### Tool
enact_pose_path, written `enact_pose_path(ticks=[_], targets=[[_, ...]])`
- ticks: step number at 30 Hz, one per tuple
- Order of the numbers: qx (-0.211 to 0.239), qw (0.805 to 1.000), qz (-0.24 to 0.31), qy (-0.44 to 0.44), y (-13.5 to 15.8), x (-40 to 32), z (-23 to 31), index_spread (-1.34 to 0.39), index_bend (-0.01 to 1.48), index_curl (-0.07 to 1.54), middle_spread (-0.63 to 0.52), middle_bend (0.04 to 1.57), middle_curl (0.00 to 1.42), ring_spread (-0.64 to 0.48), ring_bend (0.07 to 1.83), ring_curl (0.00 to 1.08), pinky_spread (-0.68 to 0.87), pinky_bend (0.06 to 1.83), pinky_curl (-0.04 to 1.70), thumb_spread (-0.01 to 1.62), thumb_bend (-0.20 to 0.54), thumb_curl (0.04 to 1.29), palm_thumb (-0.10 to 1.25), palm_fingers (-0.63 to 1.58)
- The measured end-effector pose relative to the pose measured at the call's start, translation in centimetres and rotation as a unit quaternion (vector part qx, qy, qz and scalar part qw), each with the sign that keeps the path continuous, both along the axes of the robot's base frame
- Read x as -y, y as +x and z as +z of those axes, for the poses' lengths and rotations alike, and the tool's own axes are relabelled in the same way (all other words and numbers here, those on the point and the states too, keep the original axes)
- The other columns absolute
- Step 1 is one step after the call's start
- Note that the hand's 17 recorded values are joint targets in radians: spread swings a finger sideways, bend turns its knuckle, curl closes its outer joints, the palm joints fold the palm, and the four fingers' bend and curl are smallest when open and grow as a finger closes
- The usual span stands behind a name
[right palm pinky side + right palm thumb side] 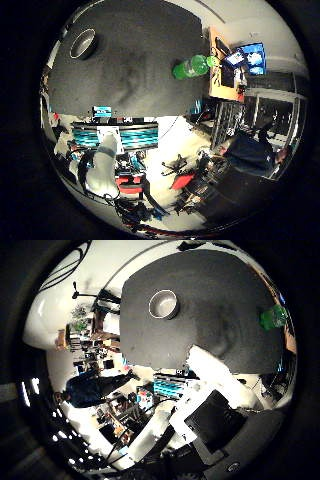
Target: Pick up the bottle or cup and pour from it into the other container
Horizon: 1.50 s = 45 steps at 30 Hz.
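A green plastic bottle [192,66] with a green cap rests on the dark table [135,60], close to one edge. Well apart from it on the same table stands a round grey cup [163,304] with a pale rim, seen from above and apparently empty. My right hand [215,390] hovers high over the table's edge, far from both. A white finger [210,365] reaches out straight over the table with nothing in it.
Beyond the table's edge are a white floor, a wooden desk [220,75] with lit monitors [250,57] near the bottle, red-seated gear [182,180] and shelves [82,335] of clutter. A teal rack [117,135] sits just below the table edge.
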<state>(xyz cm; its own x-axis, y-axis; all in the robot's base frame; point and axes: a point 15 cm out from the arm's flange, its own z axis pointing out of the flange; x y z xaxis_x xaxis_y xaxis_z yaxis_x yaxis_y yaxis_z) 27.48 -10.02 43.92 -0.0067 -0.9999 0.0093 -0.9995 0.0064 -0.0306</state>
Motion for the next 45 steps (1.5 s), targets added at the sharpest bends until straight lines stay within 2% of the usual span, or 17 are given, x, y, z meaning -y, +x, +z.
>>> enact_pose_path(ticks=[3, 7, 10, 14, 25, 31, 38, 45], targets=[[0.009, 1.000, -0.010, -0.003, -0.3, 1.3, 0.4, -0.41, 0.18, 0.35, -0.07, 0.19, 0.33, 0.15, 0.27, 0.18, 0.45, 0.45, 0.01, 1.10, -0.021, 0.38, 0.79, 0.36], [0.036, 0.999, -0.036, 0.010, -0.3, 2.8, 1.7, -0.41, 0.17, 0.33, -0.07, 0.20, 0.33, 0.14, 0.28, 0.19, 0.46, 0.50, 0.02, 1.10, -0.046, 0.35, 0.61, 0.38], [0.067, 0.996, -0.060, 0.029, -0.1, 4.1, 2.5, -0.40, 0.16, 0.31, -0.07, 0.20, 0.33, 0.14, 0.30, 0.20, 0.47, 0.55, 0.01, 1.09, -0.031, 0.33, 0.54, 0.40], [0.118, 0.988, -0.089, 0.046, 0.3, 6.4, 3.9, -0.40, 0.16, 0.30, -0.08, 0.21, 0.34, 0.13, 0.33, 0.21, 0.49, 0.60, 0.00, 1.09, -0.027, 0.32, 0.52, 0.41], [0.243, 0.955, -0.142, 0.094, 1.5, 10.7, 7.2, -0.39, 0.16, 0.29, -0.09, 0.24, 0.35, 0.11, 0.42, 0.21, 0.49, 0.69, -0.01, 1.08, -0.023, 0.32, 0.52, 0.43], [0.271, 0.940, -0.175, 0.113, 1.1, 14.5, 7.8, -0.38, 0.17, 0.29, -0.09, 0.27, 0.35, 0.10, 0.47, 0.21, 0.50, 0.73, -0.01, 1.08, -0.023, 0.32, 0.54, 0.42], [0.322, 0.912, -0.202, 0.152, 0.8, 18.9, 8.0, -0.37, 0.17, 0.30, -0.08, 0.28, 0.36, 0.10, 0.50, 0.19, 0.49, 0.77, -0.01, 1.08, -0.024, 0.33, 0.54, 0.41], [0.329, 0.900, -0.226, 0.175, -0.8, 23.6, 5.0, -0.33, 0.15, 0.29, -0.05, 0.30, 0.36, 0.10, 0.54, 0.19, 0.49, 0.83, -0.01, 1.08, -0.026, 0.33, 0.52, 0.34]])
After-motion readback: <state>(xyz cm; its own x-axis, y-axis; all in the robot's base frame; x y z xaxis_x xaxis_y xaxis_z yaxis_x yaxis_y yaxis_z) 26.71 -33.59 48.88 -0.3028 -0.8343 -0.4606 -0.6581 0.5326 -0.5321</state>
